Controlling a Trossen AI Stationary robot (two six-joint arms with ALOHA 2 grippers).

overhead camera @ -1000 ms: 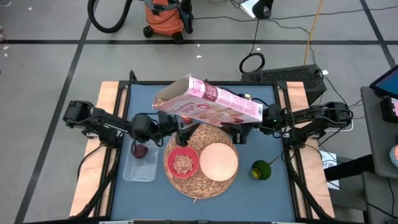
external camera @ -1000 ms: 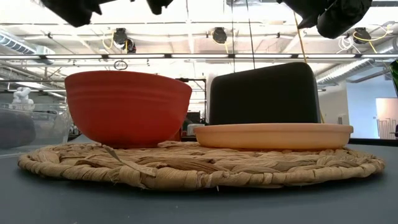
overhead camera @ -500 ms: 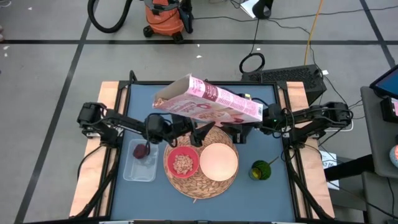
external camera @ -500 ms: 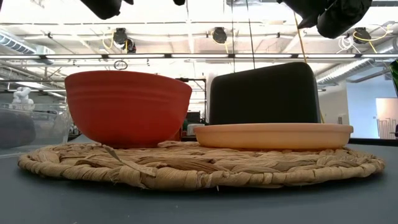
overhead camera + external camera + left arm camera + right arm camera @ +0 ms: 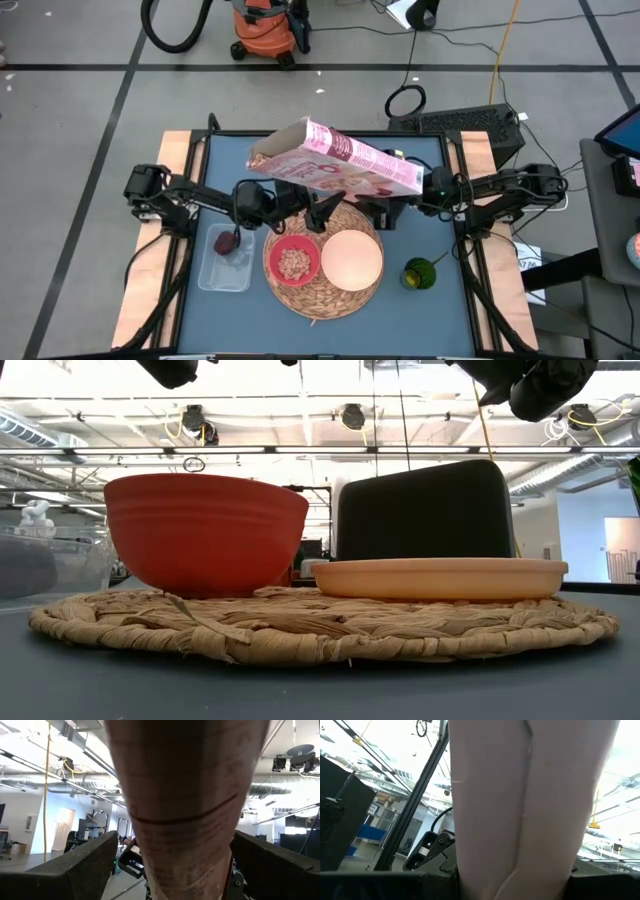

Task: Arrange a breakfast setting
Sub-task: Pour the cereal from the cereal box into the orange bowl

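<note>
Viewed from above, a pink cereal box (image 5: 335,165) lay tilted in the air over the rear of the blue table (image 5: 440,310), clamped at its right end by the right gripper (image 5: 392,205), while the left gripper (image 5: 300,205) sat under its open left end with fingers (image 5: 75,870) spread wide on either side of the carton, apparently not pinching it. The woven straw mat (image 5: 305,298) lay at the table's centre carrying the red bowl (image 5: 293,262), filled with cereal, on its left half and the cream plate (image 5: 351,260) beside it on the right. The dark red fruit (image 5: 227,241) rested in a clear tray (image 5: 225,272) left of the mat, and a green object (image 5: 420,273) stood to the mat's right.
</note>
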